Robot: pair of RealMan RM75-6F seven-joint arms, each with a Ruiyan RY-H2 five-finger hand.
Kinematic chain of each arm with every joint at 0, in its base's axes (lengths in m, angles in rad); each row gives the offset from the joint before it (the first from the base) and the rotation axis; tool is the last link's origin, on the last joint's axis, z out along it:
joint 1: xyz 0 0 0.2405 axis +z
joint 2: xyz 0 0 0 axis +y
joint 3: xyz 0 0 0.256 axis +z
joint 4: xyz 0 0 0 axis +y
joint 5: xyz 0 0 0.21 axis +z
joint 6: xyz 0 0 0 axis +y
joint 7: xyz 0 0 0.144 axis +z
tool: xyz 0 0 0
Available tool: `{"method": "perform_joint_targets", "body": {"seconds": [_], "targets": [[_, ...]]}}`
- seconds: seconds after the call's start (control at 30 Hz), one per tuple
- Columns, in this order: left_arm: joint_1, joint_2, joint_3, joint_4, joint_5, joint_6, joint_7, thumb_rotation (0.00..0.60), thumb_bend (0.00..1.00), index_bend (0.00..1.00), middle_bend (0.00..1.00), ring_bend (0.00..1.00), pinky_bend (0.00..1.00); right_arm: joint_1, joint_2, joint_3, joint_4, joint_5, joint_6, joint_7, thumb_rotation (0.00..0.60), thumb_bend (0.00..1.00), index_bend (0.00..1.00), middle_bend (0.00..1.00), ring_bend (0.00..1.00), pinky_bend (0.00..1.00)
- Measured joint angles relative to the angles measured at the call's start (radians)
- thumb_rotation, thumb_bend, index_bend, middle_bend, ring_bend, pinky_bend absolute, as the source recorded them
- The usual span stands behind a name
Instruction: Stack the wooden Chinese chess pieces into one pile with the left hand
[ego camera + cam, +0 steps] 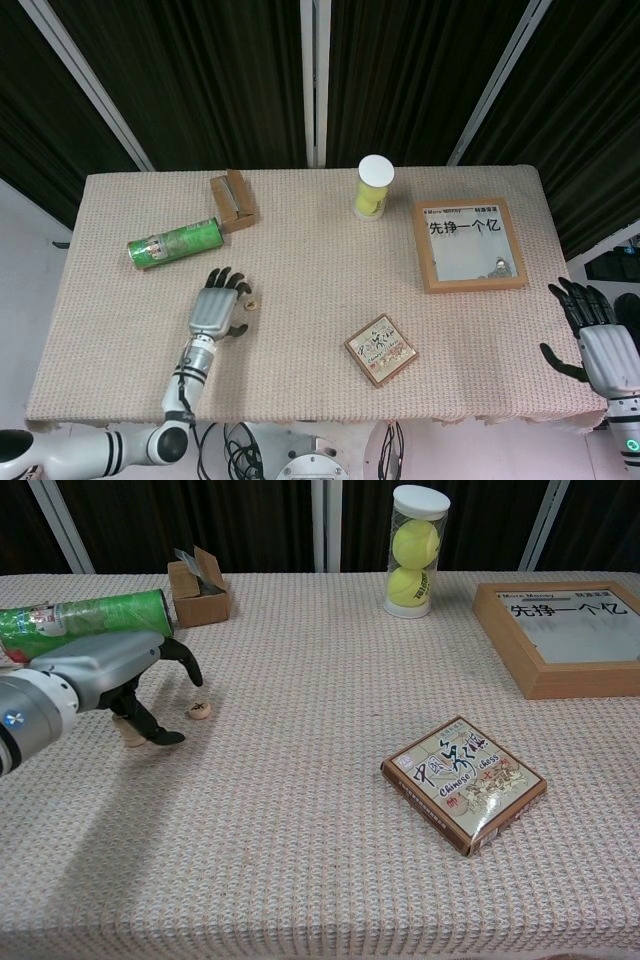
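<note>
A short stack of wooden chess pieces [127, 730] stands on the woven tablecloth, partly hidden behind the thumb of my left hand [105, 672]. One loose piece [199, 710] lies just right of it, also seen as the loose piece [252, 301] in the head view. My left hand [216, 306] hovers over both with its fingers spread and curved down, the fingertips [190, 666] above the loose piece, holding nothing. In the head view the hand covers the stack. My right hand [601, 345] hangs open off the table's right edge.
A green can [88, 620] lies behind the left hand, with a small cardboard box [198, 584] beside it. A tennis ball tube [416, 550] and a framed picture [565, 635] sit at the back right. A chess box [463, 783] lies right of centre.
</note>
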Motion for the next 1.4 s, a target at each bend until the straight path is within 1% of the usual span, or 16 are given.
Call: {"method": "perform_joint_targets", "body": {"seconds": [0.1,0.23,0.43,0.67,0.77,0.93,1.17,1.4], "targets": [[-0.018,-0.017,-0.015,-0.005,-0.033,0.025,0.032,0.600,0.19,0.36,0.15,0.00,0.00,-0.001,0.002,0.001,0.002,0.003,0.000,0.007,0.600,0.25,0.00,0.00,0.00,0.00],[-0.034,-0.027,-0.023,-0.004,-0.052,0.032,0.046,0.600,0.21,0.37,0.15,0.00,0.00,0.001,0.003,0.000,0.001,0.000,-0.004,0.008,0.600,0.25,0.00,0.00,0.00,0.00],[-0.060,-0.040,-0.034,0.025,-0.097,0.017,0.059,0.600,0.23,0.38,0.15,0.00,0.00,-0.001,0.006,0.001,0.001,0.004,-0.001,0.014,0.600,0.25,0.00,0.00,0.00,0.00],[-0.086,-0.047,-0.040,0.059,-0.131,0.000,0.066,0.600,0.29,0.38,0.16,0.00,0.00,0.001,0.006,0.002,0.005,0.007,-0.006,0.020,0.600,0.25,0.00,0.00,0.00,0.00],[-0.095,-0.049,-0.039,0.066,-0.144,-0.010,0.068,0.600,0.29,0.40,0.15,0.00,0.00,0.002,0.007,0.004,0.006,0.011,-0.007,0.024,0.600,0.25,0.00,0.00,0.00,0.00],[-0.104,-0.056,-0.033,0.083,-0.150,-0.018,0.054,0.600,0.29,0.41,0.16,0.00,0.00,0.002,0.008,0.005,0.008,0.013,-0.008,0.028,0.600,0.25,0.00,0.00,0.00,0.00],[-0.107,-0.066,-0.022,0.104,-0.141,-0.012,0.031,0.600,0.31,0.47,0.17,0.00,0.00,0.002,0.008,0.005,0.009,0.013,-0.008,0.029,0.600,0.25,0.00,0.00,0.00,0.00],[-0.103,-0.064,-0.015,0.100,-0.131,0.001,0.016,0.600,0.31,0.50,0.17,0.00,0.00,0.001,0.008,0.005,0.007,0.013,-0.008,0.026,0.600,0.25,0.00,0.00,0.00,0.00]]}}
